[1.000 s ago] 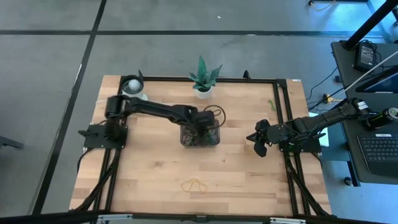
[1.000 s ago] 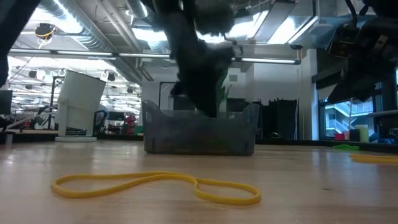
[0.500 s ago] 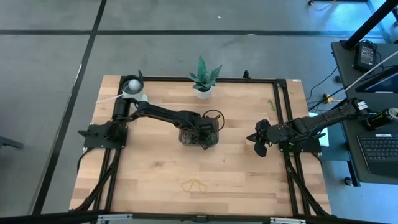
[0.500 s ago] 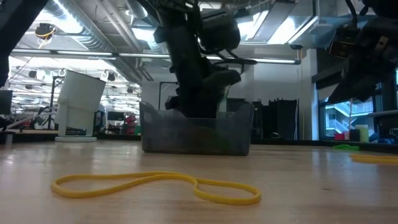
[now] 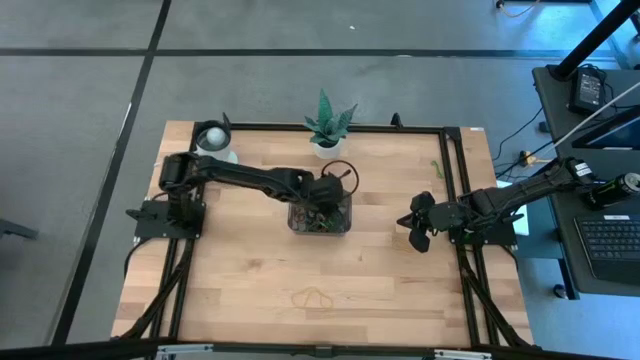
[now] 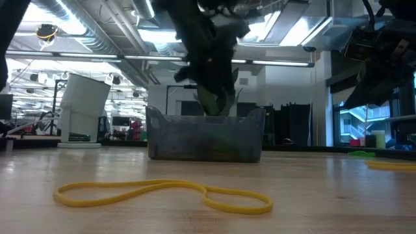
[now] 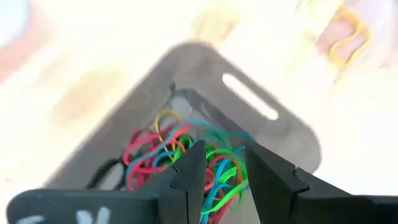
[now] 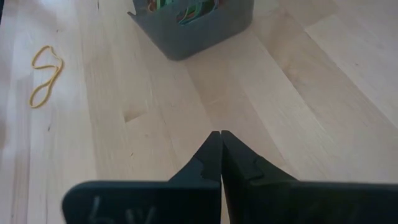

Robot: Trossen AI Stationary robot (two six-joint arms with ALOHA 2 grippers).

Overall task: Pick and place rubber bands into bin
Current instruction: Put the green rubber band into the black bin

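Note:
The bin [image 5: 320,214] is a dark grey tray at the table's middle. It holds a tangle of red, green, blue and yellow rubber bands [image 7: 186,146]. My left gripper [image 7: 224,169] hangs open just above the bin [image 6: 205,136], fingers pointing down and nothing between them; the bands show below the gap. One yellow rubber band [image 5: 312,297] lies flat on the wood near the front edge, also seen in the low view [image 6: 162,194] and in the right wrist view [image 8: 46,74]. My right gripper [image 5: 418,222] waits shut at the table's right side.
A potted plant [image 5: 325,125] stands at the far edge behind the bin, and a white round cup [image 5: 212,138] at the far left corner. A green band [image 5: 435,168] lies near the right rail. Bare wood stretches between the bin and the yellow band.
My left gripper has risen from down inside the bin to just above its rim, drifting a little toward the far edge. The bin has stayed at the table's middle, and the yellow band has not moved.

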